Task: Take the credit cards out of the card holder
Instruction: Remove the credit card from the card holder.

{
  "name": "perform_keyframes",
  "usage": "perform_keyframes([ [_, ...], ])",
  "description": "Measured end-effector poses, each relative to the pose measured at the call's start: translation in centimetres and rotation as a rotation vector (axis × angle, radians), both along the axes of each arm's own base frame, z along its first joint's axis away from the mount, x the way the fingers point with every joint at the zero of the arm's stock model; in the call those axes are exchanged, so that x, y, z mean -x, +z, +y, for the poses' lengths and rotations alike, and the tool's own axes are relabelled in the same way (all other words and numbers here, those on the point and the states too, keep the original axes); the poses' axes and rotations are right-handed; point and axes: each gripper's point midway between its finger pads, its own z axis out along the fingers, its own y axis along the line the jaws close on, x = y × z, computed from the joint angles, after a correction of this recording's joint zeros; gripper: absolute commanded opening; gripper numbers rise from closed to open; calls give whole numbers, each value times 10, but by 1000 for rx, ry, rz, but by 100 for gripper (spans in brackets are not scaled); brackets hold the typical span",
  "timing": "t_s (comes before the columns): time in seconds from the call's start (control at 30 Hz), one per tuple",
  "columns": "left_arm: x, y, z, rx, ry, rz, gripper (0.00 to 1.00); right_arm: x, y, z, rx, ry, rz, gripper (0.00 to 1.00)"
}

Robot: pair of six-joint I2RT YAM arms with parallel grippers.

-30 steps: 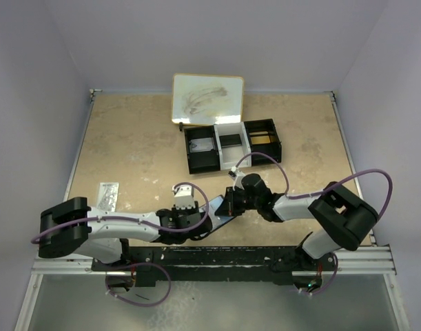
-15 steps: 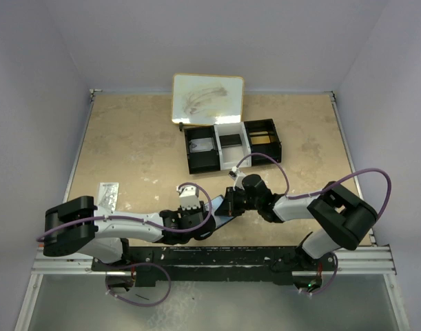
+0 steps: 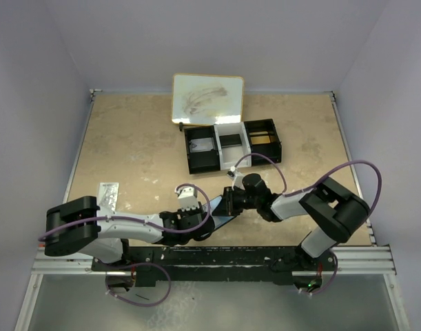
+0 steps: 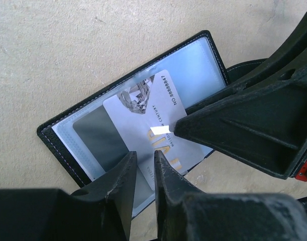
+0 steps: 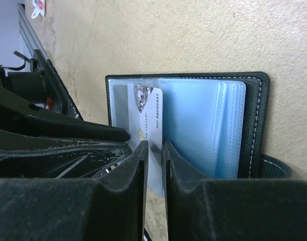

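Note:
The black card holder (image 3: 222, 220) lies open on the table near the front edge, its shiny blue pockets (image 5: 193, 120) facing up. A silver credit card (image 4: 143, 110) sticks partway out of a clear pocket. My left gripper (image 4: 143, 155) points down at the card's lower edge, its jaws a narrow gap apart with nothing clamped between them. My right gripper (image 5: 154, 145) reaches in from the other side. The card (image 5: 149, 113) shows in the narrow gap between its jaws. In the left wrist view a right finger (image 4: 233, 125) lies over the card's outer end.
A black-and-white three-compartment tray (image 3: 232, 146) stands behind the grippers, and a whiteboard (image 3: 207, 96) lies beyond it. A small silver packet (image 3: 109, 194) lies at the left. The metal rail (image 3: 217, 258) with both arm bases runs just in front of the card holder.
The right jaws have parted slightly and the left jaws have narrowed. The left wrist has shifted a little toward the card holder, and the right arm's elbow has swung left.

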Motion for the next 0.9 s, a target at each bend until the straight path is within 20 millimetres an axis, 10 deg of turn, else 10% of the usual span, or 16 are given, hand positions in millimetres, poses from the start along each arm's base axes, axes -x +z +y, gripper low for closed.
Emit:
perform_keyframes([
  [0.67,0,-1,2,-4,8,2,14,6,-2,10,-76,66,28,20],
  [0.9,0,-1,3,-8,8,3,14,3,-1,3,-77,49,35,4],
])
